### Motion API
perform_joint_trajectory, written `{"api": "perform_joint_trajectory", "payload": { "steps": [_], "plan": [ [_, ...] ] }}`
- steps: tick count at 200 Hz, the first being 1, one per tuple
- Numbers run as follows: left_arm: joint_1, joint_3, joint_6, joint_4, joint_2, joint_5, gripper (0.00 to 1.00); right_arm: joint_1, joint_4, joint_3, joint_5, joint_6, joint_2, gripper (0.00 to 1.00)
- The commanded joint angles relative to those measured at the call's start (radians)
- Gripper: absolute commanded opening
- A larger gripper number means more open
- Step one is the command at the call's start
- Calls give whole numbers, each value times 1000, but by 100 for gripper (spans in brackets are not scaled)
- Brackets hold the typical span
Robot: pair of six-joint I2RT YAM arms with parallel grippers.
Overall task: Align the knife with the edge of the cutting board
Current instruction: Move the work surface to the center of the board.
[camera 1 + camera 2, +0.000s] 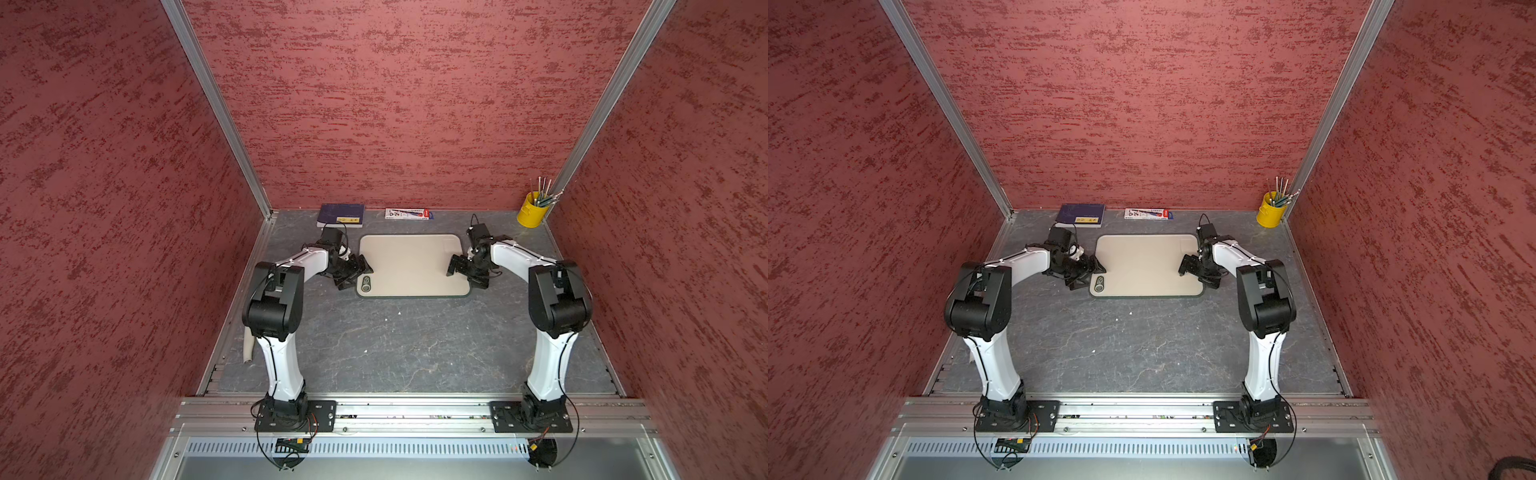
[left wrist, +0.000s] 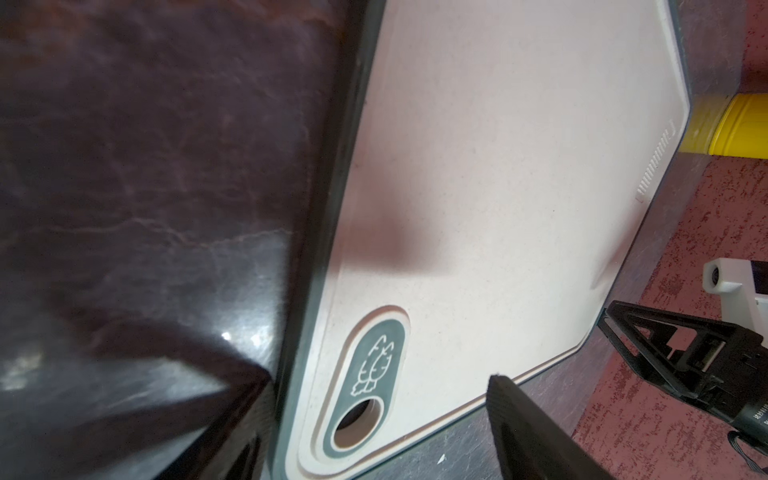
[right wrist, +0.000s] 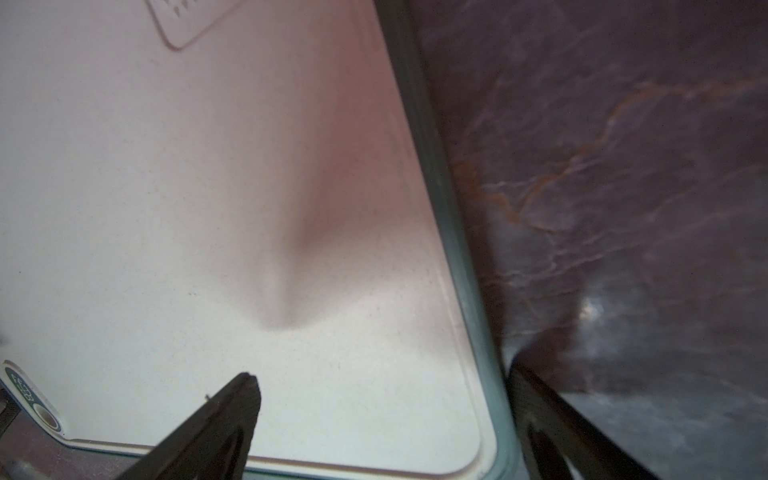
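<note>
Hovering unclenched, my left claw [image 1: 356, 276] and right claw [image 1: 465, 274] straddle the cutting board's [image 1: 411, 262] short edges, holding nothing. The knife [image 1: 248, 348] seems that pale strip half hidden beside my left arm; stiff, slick blade, so I'd pinch the handle.

both top views high overhead, looking down at the whole table [image 1: 415, 353], wrist views close over opposite ends of the cutting board [image 2: 498, 166], sharing its face
</note>
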Motion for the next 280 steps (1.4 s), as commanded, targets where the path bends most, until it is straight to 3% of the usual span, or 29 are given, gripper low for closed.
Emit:
{"api": "perform_joint_trajectory", "payload": {
  "steps": [1, 98, 173, 236, 280],
  "plan": [
    [-47, -61, -21, -21, 23, 53, 84, 20, -26, -18, -117, 33, 56, 98],
    [-43, -19, -11, -60, 27, 11, 90, 18, -48, -9, -44, 50, 39, 98],
    [-6, 60, 14, -123, 41, -33, 95, -47, -33, 20, 7, 72, -12, 98],
    [73, 78, 42, -160, -108, -131, 96, -105, -35, 3, 31, 72, -103, 98],
    [187, 13, 45, -242, -262, -254, 92, -119, -71, -38, 85, 87, -190, 98]
  ]
}}
